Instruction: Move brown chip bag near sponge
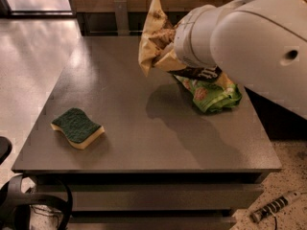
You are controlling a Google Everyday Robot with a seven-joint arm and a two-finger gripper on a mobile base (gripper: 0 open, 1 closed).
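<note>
From the one camera view I see a flat, matte grey table [134, 143] with a drawer-like front below its edge. The brown chip bag [152, 32] is up at about 1 o'clock over the tabletop. It is crinkly tan foil, tall and pointed at the top, with a darker strip bearing white lettering that shows under the wrist. It hangs clear of the surface and throws a shadow on the grey beneath it.

The gripper [169, 56] is at that same spot, mostly hidden by the smooth white rounded arm [259, 47] that comes in from 3 o'clock. It is clamped on the bag's crumpled right side, pinching the foil.

The sponge [77, 127] lies flat at about 8 o'clock, well apart from the bag. It is wavy-edged, with a rough dark green top over pale yellow foam.

A green snack bag [211, 92], glossy and wrinkled, lies on the table at 2 o'clock, just below the arm and partly covered by it.

On the speckled floor at 5 o'clock lies a power strip [273, 207]. A black looped cable [29, 210] sits at 7 o'clock.
</note>
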